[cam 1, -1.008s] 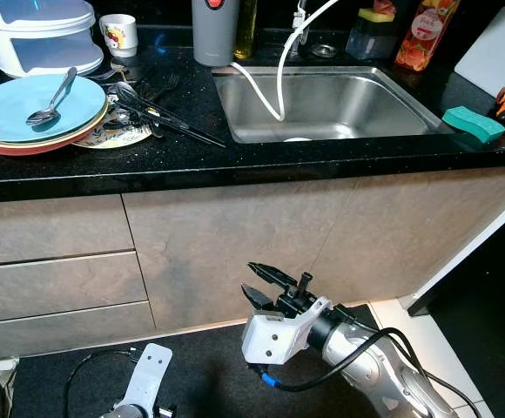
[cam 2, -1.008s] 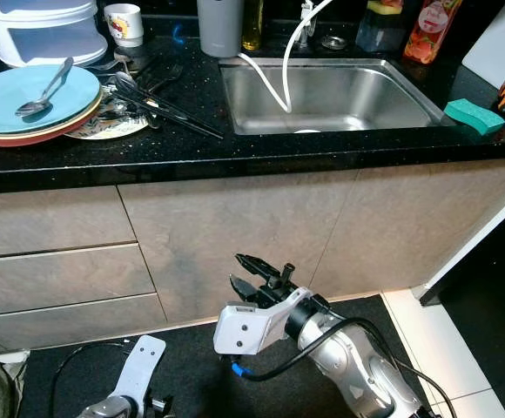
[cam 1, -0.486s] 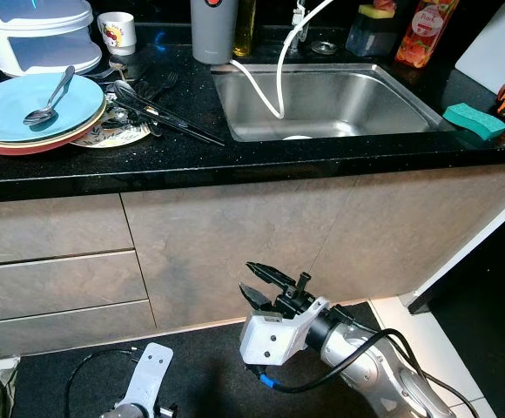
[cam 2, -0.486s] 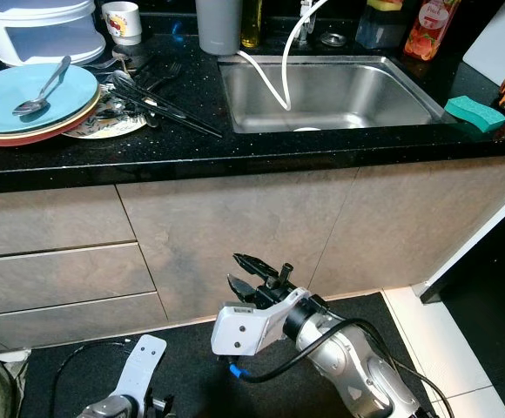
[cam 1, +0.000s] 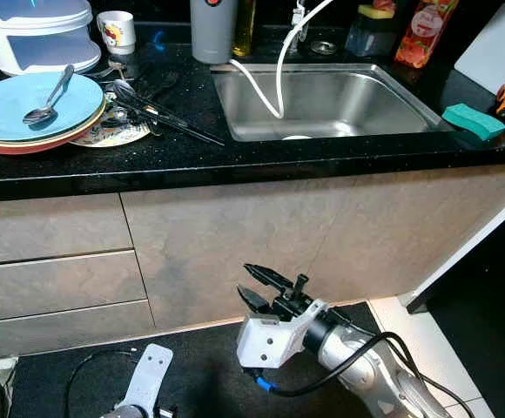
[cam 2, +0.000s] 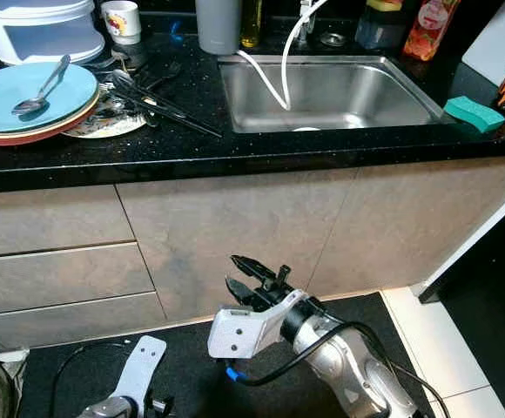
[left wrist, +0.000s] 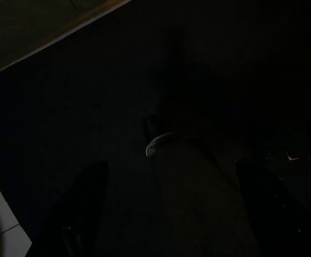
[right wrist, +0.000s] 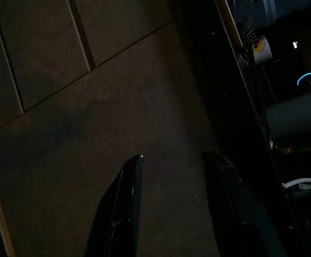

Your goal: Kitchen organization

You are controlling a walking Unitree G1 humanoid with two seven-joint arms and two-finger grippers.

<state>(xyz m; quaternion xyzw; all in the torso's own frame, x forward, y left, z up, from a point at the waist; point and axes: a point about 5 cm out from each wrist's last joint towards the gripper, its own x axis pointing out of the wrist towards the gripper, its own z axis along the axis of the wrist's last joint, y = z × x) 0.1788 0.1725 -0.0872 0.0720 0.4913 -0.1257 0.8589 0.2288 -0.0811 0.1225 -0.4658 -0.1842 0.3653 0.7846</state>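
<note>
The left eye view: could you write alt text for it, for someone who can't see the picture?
The robot's right gripper hangs open and empty, low before grey cabinet doors. Above, a black countertop holds a steel sink, stacked plates with a spoon on top, and a green sponge.

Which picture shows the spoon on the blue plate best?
The left eye view: the spoon lies whole on the blue plate, bowl and handle clear. The right eye view shows it too, nearer the picture's edge. Neither wrist view takes it in.
</note>
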